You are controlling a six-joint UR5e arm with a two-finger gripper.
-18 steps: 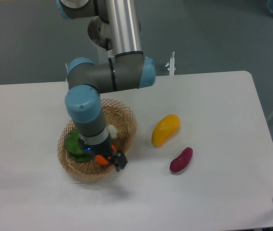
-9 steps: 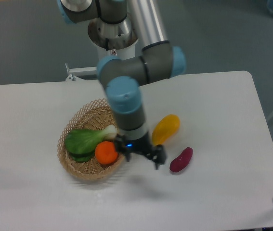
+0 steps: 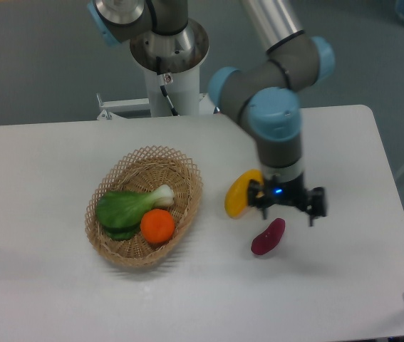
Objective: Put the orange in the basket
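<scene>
The end effector (image 3: pixel 288 206) hangs spread wide and empty above the purple oblong fruit (image 3: pixel 268 236), its arm covering part of the elongated yellow fruit (image 3: pixel 239 195). Toward the white desk's (image 3: pixel 344 157) left edge, the small round orange (image 3: pixel 157 226) sits inside the oval tan wicker basket (image 3: pixel 187 178), touching a leafy green vegetable (image 3: pixel 125 209).

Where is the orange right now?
The orange lies inside the basket, left of centre in the camera view, touching the green vegetable, well away from the gripper.
</scene>
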